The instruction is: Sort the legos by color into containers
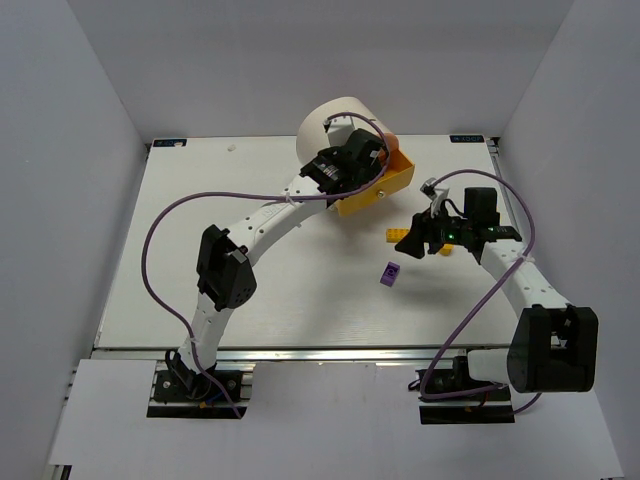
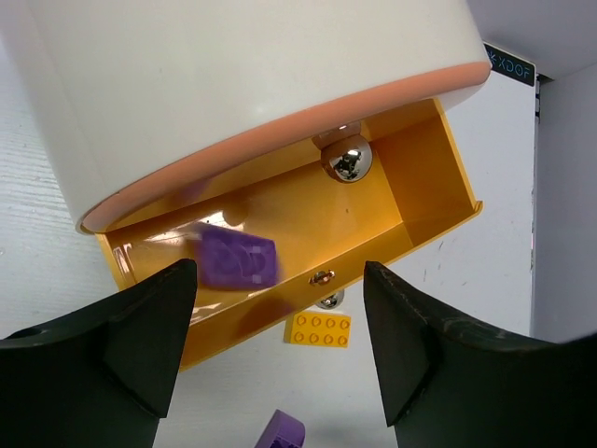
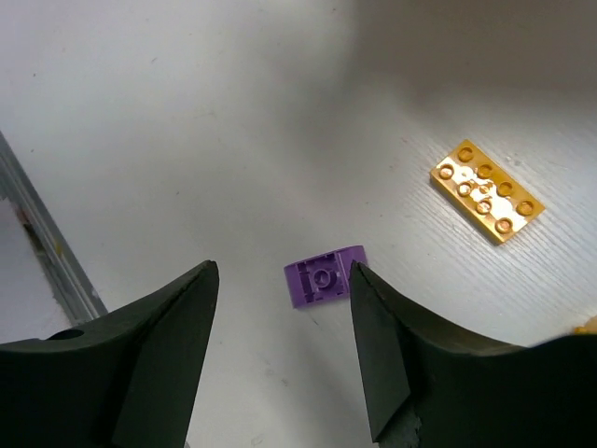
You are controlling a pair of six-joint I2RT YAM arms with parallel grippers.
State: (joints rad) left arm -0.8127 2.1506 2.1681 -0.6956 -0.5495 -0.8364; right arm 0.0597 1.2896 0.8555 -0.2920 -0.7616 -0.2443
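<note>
Nearest the bases: purple lego lies on the table, underside up it seems, w/ the R gripper hovering right over it. R jaws are spread wide, nothing btw them: released, empty. In the wrist view the lego sits off-centre, close by one finger rather than midway.

Step in hand, I judge: pick this purple one. To do it well:
- Shift the wrist a touch so the lego is centred btw the fingers.
- Square the jaws to its short sides.
- Go straight down till the tips nearly meet the table, then close.
- Lift vertical before travelling.

It's small & prob. light, so an off-centre pinch could flick or spin it.

A bit farther: yellow-orange lego, a flat two-row plate, studs up. It's apart from the purple one, so little risk of catching both.

Farthest: the drum at the back of the table, one yellow drawer standing open, a chrome knob just above it. L gripper faces the open drawer, jaws apart, holding nothing. A second purple lego is inside that drawer, slightly blurred, so can't tell if it's settled. Purple in a yellow drawer is poss. a mis-sort; the scheme isn't clear from here. L arm should be clear of the drawer mouth before R brings the next one.
</note>
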